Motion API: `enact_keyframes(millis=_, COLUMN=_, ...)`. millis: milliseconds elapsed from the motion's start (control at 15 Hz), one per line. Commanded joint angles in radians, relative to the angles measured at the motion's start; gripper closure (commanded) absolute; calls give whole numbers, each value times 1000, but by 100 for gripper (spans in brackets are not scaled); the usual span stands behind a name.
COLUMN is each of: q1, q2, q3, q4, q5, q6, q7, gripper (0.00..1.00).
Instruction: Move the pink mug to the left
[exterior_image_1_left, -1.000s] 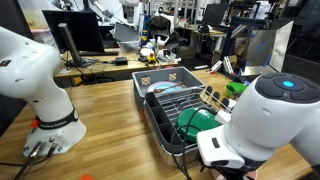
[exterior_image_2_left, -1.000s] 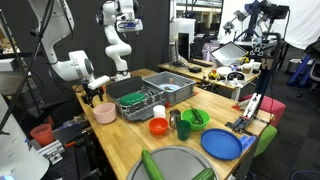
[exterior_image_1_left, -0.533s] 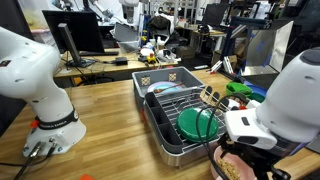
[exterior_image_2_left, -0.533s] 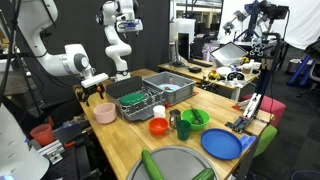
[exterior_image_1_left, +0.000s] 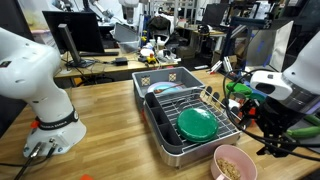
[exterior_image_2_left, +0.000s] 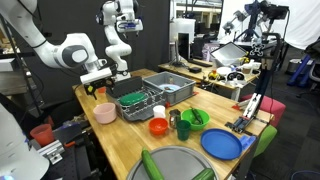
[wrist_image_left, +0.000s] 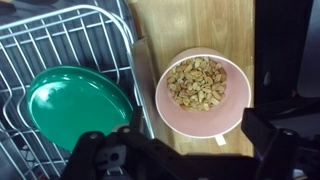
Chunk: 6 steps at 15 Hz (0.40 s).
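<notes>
The pink mug (wrist_image_left: 203, 95) is a wide pale pink cup with tan nut-like contents. It stands on the wooden table right beside the dish rack. It shows in both exterior views (exterior_image_1_left: 234, 163) (exterior_image_2_left: 104, 113). My gripper (wrist_image_left: 182, 142) is open and empty, its two dark fingers spread wide above and off to one side of the mug. In both exterior views the gripper (exterior_image_1_left: 270, 135) (exterior_image_2_left: 99, 88) hangs well above the mug, not touching it.
A green plate (wrist_image_left: 78, 105) lies in the wire dish rack (exterior_image_1_left: 190, 100) next to the mug. A red cup (exterior_image_2_left: 158, 127), a metal cup (exterior_image_2_left: 184, 129), a green bowl (exterior_image_2_left: 195, 118) and a blue plate (exterior_image_2_left: 221, 144) stand further along. The table edge is close to the mug.
My arm has lifted up and away from the mug, uncovering it. The mug stays put on the table.
</notes>
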Motion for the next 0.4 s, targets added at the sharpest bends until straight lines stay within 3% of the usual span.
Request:
enact_keyframes(millis=0, q1=80, q2=1, q3=-95, q4=1, q5=14, q6=-1, q7=6, gripper=0)
enact_keyframes(millis=333, q1=92, q2=0, q3=-99, q4=1, q5=46, q6=-3, q7=4, gripper=0)
